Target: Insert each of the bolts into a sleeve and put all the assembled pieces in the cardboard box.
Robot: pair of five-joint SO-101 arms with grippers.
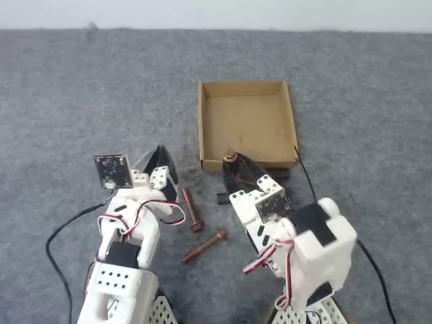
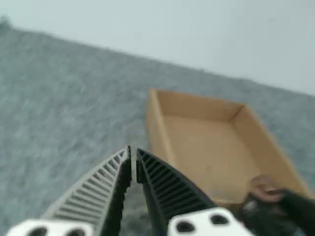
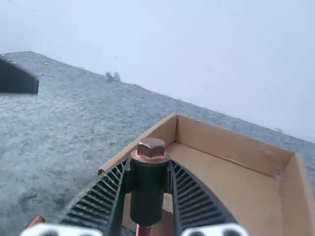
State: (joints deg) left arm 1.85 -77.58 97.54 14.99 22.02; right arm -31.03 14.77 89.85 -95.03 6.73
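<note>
We judge the task to be at an early-to-middle stage. The cardboard box (image 1: 201, 121) in the upper middle of the high view looks bare inside, so nothing is delivered yet. One piece is assembled: a copper bolt (image 3: 150, 150) sits in a black sleeve (image 3: 146, 194), and the right gripper (image 1: 231, 162) has its fingers pinching that sleeve. In the high view it sits right at the box's near wall, at the lower left corner of the box. We cannot tell if it is over the rim or just short of it.

Left to do: drop this piece in, then two more. Loose bolt one (image 1: 191, 208) lies at centre frame, and loose bolt two (image 1: 202, 247) lies below it, both on the grey surface (image 1: 81, 88) between the arms. A dark piece (image 1: 223, 198) just right of bolt one is probably a spare sleeve. Another dark bit by the box's lower right corner is too unclear to call.

The left gripper (image 1: 160, 158) sits left of centre with its fingers pressed together, holding nothing, well clear of the box.

The box wall is low and nothing blocks the drop. The loose bolts lie well in front of both arm bases, which makes for easy reaches.
</note>
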